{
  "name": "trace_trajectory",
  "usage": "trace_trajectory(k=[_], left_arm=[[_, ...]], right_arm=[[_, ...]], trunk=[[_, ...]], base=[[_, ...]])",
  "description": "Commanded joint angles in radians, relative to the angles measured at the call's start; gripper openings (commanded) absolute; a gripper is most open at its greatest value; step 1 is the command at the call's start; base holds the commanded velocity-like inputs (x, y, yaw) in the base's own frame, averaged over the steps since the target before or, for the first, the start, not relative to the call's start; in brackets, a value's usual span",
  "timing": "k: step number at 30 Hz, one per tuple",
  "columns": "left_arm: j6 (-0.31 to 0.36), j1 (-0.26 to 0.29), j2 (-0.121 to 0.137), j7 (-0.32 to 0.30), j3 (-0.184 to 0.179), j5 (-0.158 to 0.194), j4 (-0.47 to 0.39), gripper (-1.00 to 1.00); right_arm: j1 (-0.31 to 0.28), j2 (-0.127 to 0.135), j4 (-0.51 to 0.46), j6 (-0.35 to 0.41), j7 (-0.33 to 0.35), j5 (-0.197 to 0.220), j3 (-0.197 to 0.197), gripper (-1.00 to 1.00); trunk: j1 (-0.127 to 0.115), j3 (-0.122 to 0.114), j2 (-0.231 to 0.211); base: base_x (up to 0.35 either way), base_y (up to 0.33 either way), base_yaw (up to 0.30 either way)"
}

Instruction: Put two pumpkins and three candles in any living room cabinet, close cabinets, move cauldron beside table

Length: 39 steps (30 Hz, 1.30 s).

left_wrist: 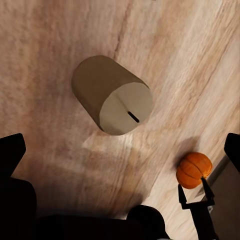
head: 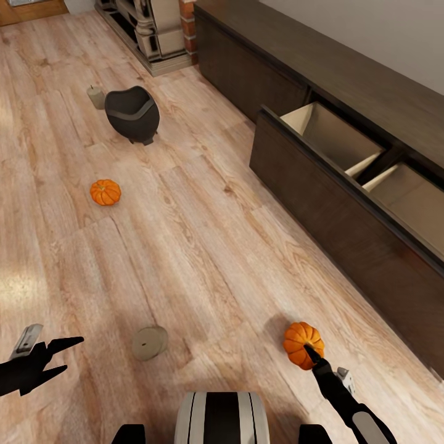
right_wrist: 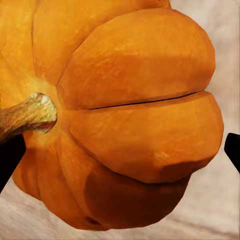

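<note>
With its jaws spread around it, the right gripper [head: 306,350] meets the near pumpkin [head: 302,343] at lower right, not visibly clamped. The left gripper [head: 65,354] hangs open and empty at lower left.

- L gripper [head: 73,354]: matte black, two slim pointed fingers tapering to tips; angular faceted black body behind.
- Small silver-grey flat plate [head: 27,340] on top of L wrist, light metal look.
- R gripper [head: 308,349]: same black, narrow pointed finger, v. thin at tip.
- R forearm [head: 345,399]: black tube w/ pale grey panel near the lower end; small grey block on its side by the wrist.
- Trunk [head: 223,417]: rounded light grey-white shell, black centre band w/ thin dark stripes either side.
- Two black rounded shoulder parts flank trunk.
- Wrist views: black finger tips at frame edges, plain, no markings or screws visible.
</note>
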State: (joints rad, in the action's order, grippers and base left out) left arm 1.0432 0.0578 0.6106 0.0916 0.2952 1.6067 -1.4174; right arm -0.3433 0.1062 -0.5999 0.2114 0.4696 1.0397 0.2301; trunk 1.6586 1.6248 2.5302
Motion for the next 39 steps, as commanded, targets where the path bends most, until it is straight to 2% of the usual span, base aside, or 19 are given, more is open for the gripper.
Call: trace_trajectory(k=[1, 18, 25, 30, 39], left_arm=[[0.004, 0.000, 0.000, 0.010, 0.001, 0.010, 0.000, 1.00], [0.004, 0.000, -0.002, 0.008, 0.004, 0.010, -0.001, 1.00], [0.003, 0.000, -0.003, 0.000, 0.042, 0.014, 0.000, 1.00], [0.004, 0.000, -0.003, -0.005, 0.046, 0.015, 0.000, 1.00], [0.004, 0.000, -0.006, -0.017, 0.043, 0.013, 0.000, 1.00]], right_arm=[[0.000, 0.000, 0.000, 0.006, 0.002, 0.010, 0.003, 1.00], [0.000, 0.000, 0.000, 0.002, 0.000, 0.010, 0.003, 1.00], [-0.010, -0.002, 0.003, 0.001, 0.001, 0.010, 0.003, 1.00], [-0.011, -0.002, 0.003, 0.000, 0.001, 0.010, 0.003, 1.00], [-0.013, -0.005, 0.003, 0.000, 0.001, 0.009, 0.003, 1.00]], trunk=[[0.000, 0.000, 0.000], [0.000, 0.000, 0.000], [0.001, 0.008, 0.001], [0.002, 0.020, 0.001], [0.002, 0.020, 0.001]], base=[[0.099, 0.000, 0.000], [0.047, 0.000, 0.000], [0.000, 0.000, 0.000], [0.000, 0.000, 0.000], [0.005, 0.000, 0.000]])
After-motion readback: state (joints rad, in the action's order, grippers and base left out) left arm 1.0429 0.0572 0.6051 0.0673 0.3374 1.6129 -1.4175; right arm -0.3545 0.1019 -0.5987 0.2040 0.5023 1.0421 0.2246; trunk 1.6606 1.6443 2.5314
